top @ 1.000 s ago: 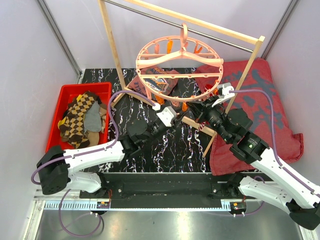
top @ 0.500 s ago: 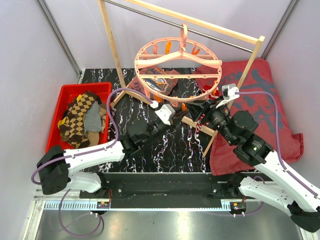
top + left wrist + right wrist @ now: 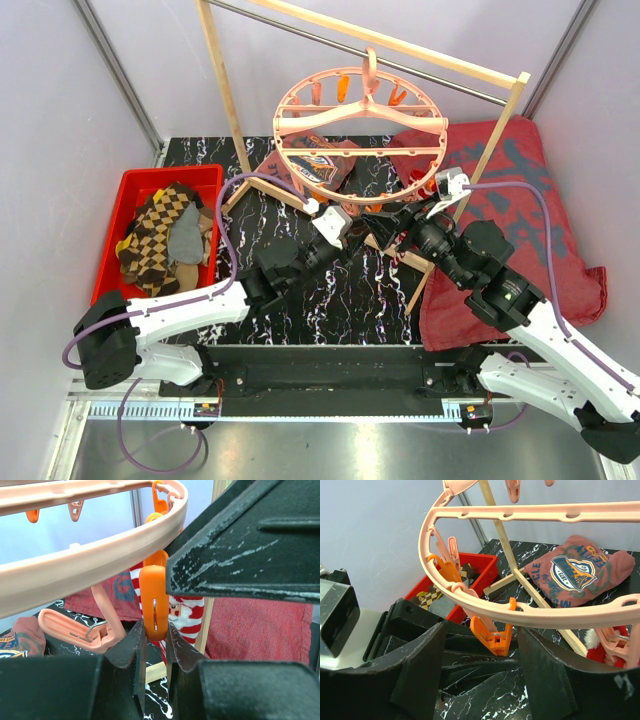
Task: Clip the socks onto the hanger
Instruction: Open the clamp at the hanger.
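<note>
Newly spread is my right gripper [image 3: 481, 645], while my left gripper [image 3: 154, 630] pinches an orange plastic clip [image 3: 152, 592] on the round salmon-pink plastic hanger [image 3: 90, 562]; brown argyle socks [image 3: 155, 235] lie unclipped.

Top view overhead; both wrist views close beneath hanger [image 3: 100, 557] rim.

Your left arm [image 3: 190, 305] reached forward and to the right from its base. Its end effector [image 3: 153, 630] was pinched narrowly, one finger on each side of an orange clip [image 3: 154, 602]. Your right arm [image 3: 520, 300] stretched in from the other side, wrist angled leftward. Its end effector [image 3: 482, 652] had its jaws spread wide and gripped nothing. The two end effectors sat almost tip to tip.
</note>
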Action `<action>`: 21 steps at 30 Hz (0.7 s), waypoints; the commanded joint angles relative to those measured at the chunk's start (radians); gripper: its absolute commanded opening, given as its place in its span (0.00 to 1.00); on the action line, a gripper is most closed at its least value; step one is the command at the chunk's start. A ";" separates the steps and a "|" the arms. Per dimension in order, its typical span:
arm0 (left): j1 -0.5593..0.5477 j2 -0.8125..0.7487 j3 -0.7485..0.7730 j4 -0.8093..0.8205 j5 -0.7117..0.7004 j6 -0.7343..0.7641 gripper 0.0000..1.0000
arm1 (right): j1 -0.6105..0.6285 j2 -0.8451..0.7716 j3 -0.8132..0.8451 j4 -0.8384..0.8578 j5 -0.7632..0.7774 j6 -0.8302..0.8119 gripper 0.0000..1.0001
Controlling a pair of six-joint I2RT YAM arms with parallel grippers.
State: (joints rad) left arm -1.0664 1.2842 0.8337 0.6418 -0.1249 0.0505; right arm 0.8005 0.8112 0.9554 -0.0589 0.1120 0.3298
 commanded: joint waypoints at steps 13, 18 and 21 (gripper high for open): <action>-0.001 -0.023 0.044 -0.007 -0.001 -0.014 0.00 | 0.005 0.057 0.025 0.025 0.046 -0.037 0.64; -0.003 -0.020 0.042 -0.017 -0.001 -0.014 0.00 | 0.005 0.051 0.025 0.036 0.071 -0.037 0.53; -0.004 -0.017 0.042 -0.022 0.001 -0.021 0.00 | 0.006 0.054 0.029 0.041 0.080 -0.044 0.49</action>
State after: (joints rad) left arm -1.0664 1.2839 0.8379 0.6201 -0.1249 0.0448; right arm 0.8005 0.8673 0.9554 -0.0578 0.1497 0.3065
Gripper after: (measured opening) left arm 0.181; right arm 0.516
